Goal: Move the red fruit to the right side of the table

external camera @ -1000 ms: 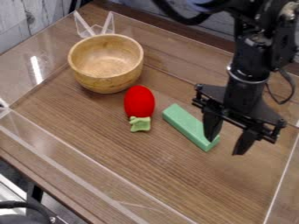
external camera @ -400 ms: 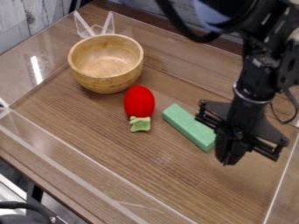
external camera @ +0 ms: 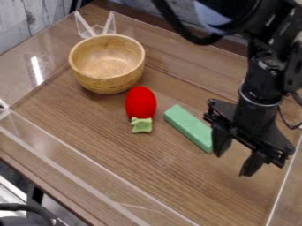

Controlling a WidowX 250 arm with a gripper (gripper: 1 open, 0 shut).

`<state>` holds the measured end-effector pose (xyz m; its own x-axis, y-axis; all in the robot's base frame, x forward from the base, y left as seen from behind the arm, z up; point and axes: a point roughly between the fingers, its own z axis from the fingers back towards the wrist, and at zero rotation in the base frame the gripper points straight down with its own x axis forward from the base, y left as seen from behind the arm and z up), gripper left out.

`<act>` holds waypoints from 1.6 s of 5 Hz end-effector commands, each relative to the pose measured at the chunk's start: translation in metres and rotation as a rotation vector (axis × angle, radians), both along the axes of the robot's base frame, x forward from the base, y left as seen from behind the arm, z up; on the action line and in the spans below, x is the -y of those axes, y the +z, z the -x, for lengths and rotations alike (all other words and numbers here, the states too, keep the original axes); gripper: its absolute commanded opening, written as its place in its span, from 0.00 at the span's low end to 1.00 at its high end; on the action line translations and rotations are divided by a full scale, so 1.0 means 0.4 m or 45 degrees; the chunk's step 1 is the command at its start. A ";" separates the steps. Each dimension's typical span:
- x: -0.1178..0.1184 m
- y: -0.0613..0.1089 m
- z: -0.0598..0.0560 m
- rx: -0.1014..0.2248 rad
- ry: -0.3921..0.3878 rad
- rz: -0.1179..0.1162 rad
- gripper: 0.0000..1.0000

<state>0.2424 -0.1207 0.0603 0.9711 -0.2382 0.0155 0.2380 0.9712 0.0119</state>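
Black gripper [external camera: 236, 155] down at right, jaws parted, holding nothing, just beside green rectangular block [external camera: 190, 127]. Small bright red strawberry-like fruit [external camera: 140, 103] mid wood-grain table [external camera: 83, 141], near round wooden bowl [external camera: 106, 63]. Best: lift clear of block, centre over fruit, descend, close gently.

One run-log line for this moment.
gripper: open, empty, beside green rectangular block | red strawberry-like fruit: untouched, table centre | round wooden bowl: behind
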 end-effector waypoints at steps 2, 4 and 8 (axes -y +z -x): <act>0.050 0.009 -0.031 0.038 -0.055 0.012 1.00; 0.020 0.005 -0.050 0.030 0.002 0.008 0.00; -0.013 0.028 -0.079 0.055 0.041 -0.009 1.00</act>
